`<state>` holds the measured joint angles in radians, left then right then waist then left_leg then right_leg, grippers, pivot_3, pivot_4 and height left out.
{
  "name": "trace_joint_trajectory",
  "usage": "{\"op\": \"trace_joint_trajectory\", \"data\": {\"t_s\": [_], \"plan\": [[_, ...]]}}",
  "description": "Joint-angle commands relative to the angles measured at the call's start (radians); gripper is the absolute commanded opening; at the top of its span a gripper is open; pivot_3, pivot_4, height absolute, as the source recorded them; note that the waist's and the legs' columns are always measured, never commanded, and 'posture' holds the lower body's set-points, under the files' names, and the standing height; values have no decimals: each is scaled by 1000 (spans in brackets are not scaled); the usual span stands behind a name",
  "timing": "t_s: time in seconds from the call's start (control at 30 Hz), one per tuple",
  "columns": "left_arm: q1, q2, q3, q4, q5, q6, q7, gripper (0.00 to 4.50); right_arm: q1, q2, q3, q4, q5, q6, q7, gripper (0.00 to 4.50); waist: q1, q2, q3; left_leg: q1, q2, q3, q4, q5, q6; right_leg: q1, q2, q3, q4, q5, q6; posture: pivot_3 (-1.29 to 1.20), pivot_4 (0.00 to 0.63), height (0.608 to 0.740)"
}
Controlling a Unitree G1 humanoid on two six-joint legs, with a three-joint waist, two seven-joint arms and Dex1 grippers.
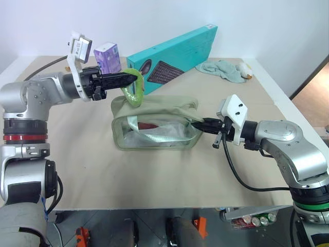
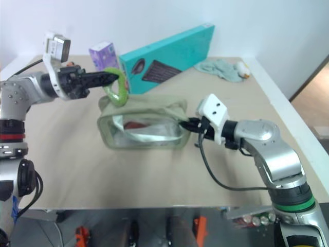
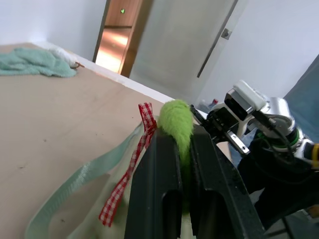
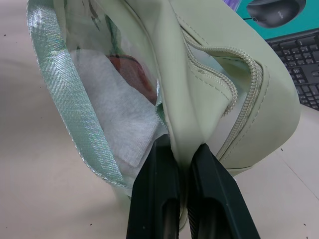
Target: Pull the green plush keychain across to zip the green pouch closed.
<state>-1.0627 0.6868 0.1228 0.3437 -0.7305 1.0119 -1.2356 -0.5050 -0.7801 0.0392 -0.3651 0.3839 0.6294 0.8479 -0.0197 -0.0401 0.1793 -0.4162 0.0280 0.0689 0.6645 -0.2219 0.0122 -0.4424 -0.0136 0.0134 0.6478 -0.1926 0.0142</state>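
**Keychain gripped at the pouch's left end, far end pinned**

A beige counter [image 1: 154, 180] stands against a plain white wall, with a doorway and wood floor off to the right. At the left, the left gripper [image 1: 134, 77] points level across the counter, its jaws clamped on the green plush keychain [image 1: 132, 88], which hangs above the left end of the green pouch [image 1: 154, 126]. Behind them sit a small purple box [image 1: 107, 56] and a long teal keyboard box [image 1: 177, 54] propped at a slant. The pouch lies mid-counter, its top flap sagging and the zipper still looking part open near the right end. There the right gripper [image 1: 198, 125] has its jaws shut on the pouch's end fabric, steadying it. A pale teal cloth [image 1: 222, 69] lies crumpled at the far right.

The risks, as I judge them: the soft fuzz could slip out of the jaws under a hard pull; the slack top could bunch and jam the slider; and if the right hold gives, the whole pouch drags along instead of zipping.
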Motion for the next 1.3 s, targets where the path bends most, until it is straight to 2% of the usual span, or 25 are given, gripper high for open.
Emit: {"op": "trace_joint_trajectory", "data": {"t_s": [0.03, 0.23, 0.5, 0.53, 0.73, 0.77, 0.93, 1.07, 1.3], "plan": [[-18, 8, 20, -56, -68, 82, -16, 53, 6, -16, -12, -16, -13, -10, 2, 0, 0, 0, 0, 0, 0, 0, 0, 0, 0, 0, 0, 0, 0, 0, 0, 0, 150, 740], [75, -21, -39, -222, -59, 55, 7, 53, 10, -13, -12, -17, -17, -13, 0, 0, 0, 0, 0, -1, 0, -1, 1, 0, 0, 0, -1, 0, 0, 0, 0, 0, 150, 740], [90, -81, -75, -214, 51, -138, 74, 53, 10, -8, -11, -17, -20, -17, -2, 0, 1, 0, 0, -2, 0, -3, 5, 0, 0, 1, 0, 0, 1, 2, 0, 0, 150, 740], [84, -92, -65, -202, 51, -148, 86, 379, 10, -7, -11, -17, -20, -17, -2, 0, 1, 0, 0, -3, 0, -3, 5, 0, 0, 1, 0, 0, 1, 2, 0, 0, 150, 740], [97, -17, -146, -211, 140, -273, -43, 2417, 9, -5, -8, -18, -21, -20, -1, 0, 0, 0, 0, -3, 0, -2, 5, 0, 0, 0, 0, 0, 1, 2, 0, 0, 150, 740], [95, 5, -159, -210, 153, -281, -68, 2858, 10, -5, -8, -18, -22, -20, -1, 0, 0, 0, 0, -3, 0, -3, 5, 0, 0, 0, 0, 0, 1, 2, 0, 0, 150, 740], [110, 109, -198, -219, 208, -327, -167, 4413, 13, -5, -8, -19, -23, -24, -1, 0, 0, 0, 0, -3, 0, -3, 5, 0, 0, 0, 0, -1, 1, 1, -1, 0, 150, 740], [142, 194, -177, -244, 209, -309, -203, 4413, 17, -6, -9, -12, -26, -34, 3, 0, 0, 0, 0, -4, 0, -2, 5, 0, 0, 0, 0, -2, 1, 1, -1, 0, 150, 740], [221, 263, -85, -267, 196, -292, -139, 4413, 15, -3, -3, 2, -27, -51, 14, 0, 0, 0, 0, -4, 1, -3, 6, 0, 1, 0, 0, -3, 1, 0, -3, 0, 150, 740]]}}
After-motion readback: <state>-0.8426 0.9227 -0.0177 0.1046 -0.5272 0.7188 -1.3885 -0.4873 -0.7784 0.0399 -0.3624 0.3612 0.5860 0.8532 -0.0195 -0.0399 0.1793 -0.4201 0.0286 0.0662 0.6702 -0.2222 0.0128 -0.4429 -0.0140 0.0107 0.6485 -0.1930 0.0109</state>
